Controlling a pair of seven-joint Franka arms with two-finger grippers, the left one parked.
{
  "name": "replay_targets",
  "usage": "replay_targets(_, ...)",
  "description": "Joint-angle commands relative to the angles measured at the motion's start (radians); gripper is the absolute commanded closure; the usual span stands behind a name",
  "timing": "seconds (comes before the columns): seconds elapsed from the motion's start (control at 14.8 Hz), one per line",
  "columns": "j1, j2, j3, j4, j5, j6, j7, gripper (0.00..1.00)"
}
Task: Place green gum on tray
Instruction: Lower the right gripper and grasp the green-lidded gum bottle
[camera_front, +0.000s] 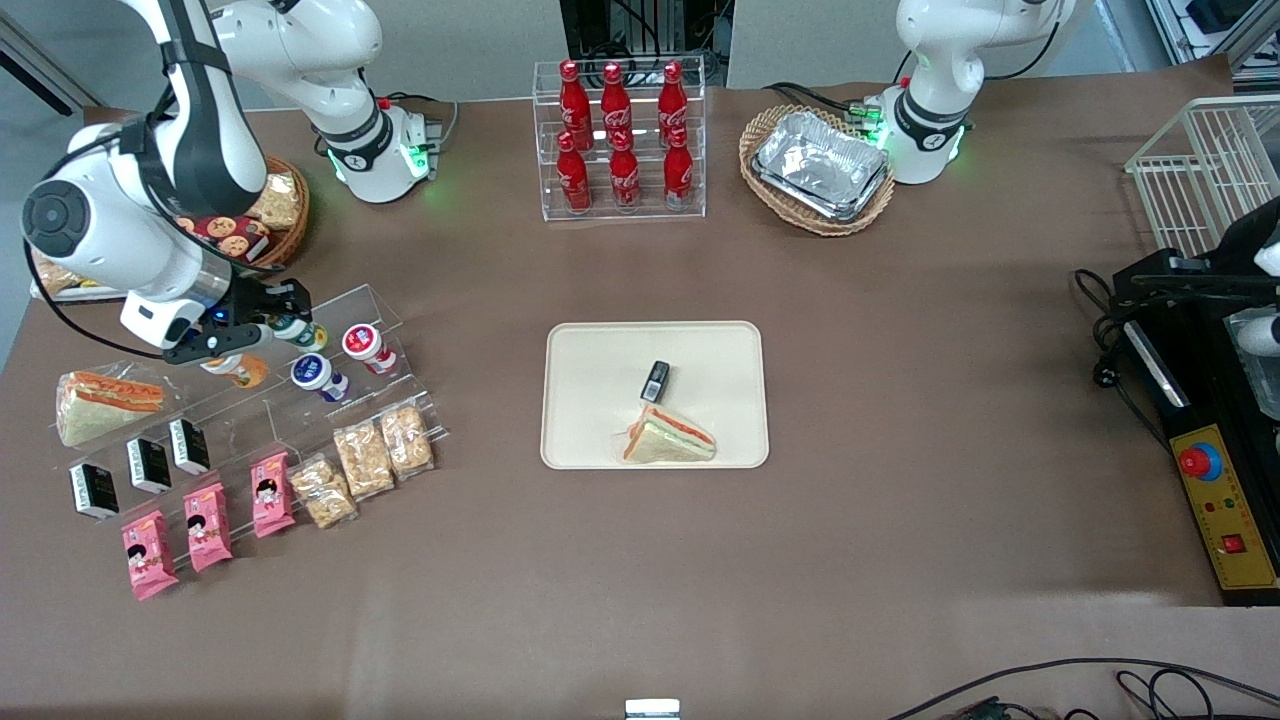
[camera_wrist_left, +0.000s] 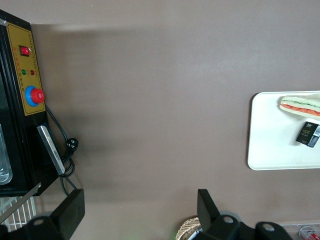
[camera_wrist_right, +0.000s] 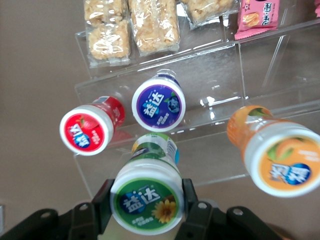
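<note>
The green gum (camera_wrist_right: 147, 200), a small bottle with a green-and-white lid and a sunflower on it, sits between the black fingers (camera_wrist_right: 105, 195) of my gripper (camera_wrist_right: 146, 194), which press on both sides of its lid. In the front view the gripper (camera_front: 280, 325) holds the green gum (camera_front: 300, 333) over the upper step of the clear acrylic shelf (camera_front: 400, 320), at the working arm's end of the table. The cream tray (camera_front: 585, 400) lies at the table's middle, well apart from the gripper. On it are a wrapped sandwich (camera_front: 668, 438) and a small black packet (camera_front: 655, 381).
Close around the gum stand a red-lidded bottle (camera_wrist_right: 87, 130), a blue-lidded bottle (camera_wrist_right: 158, 106) and an orange-lidded bottle (camera_wrist_right: 272, 155). Lower steps hold snack packs (camera_front: 365, 458) and pink packets (camera_front: 210, 525). A cola rack (camera_front: 620, 140) and a basket of foil trays (camera_front: 820, 165) stand farther from the front camera.
</note>
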Motion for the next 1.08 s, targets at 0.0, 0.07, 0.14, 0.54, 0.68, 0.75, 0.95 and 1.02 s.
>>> replay_targets(0.0,0.003,-0.002,0.001,0.153,0.011,-0.174,0.001,0.72)
replay_targets(0.07,0.004,-0.002,0.004,0.2,0.014,-0.234,0.013,0.72)
replay_targets(0.14,0.006,-0.001,0.007,0.251,0.014,-0.293,0.029,0.72)
replay_targets(0.54,0.024,0.008,0.014,0.466,0.038,-0.521,0.098,0.72)
replay_targets(0.68,0.031,0.01,0.046,0.498,0.066,-0.552,0.153,0.72)
replay_targets(0.75,0.032,0.01,0.072,0.506,0.081,-0.556,0.206,0.72)
replay_targets(0.95,0.032,0.007,0.199,0.506,0.121,-0.556,0.375,0.71)
replay_targets(1.02,0.032,0.01,0.24,0.506,0.123,-0.555,0.438,0.71)
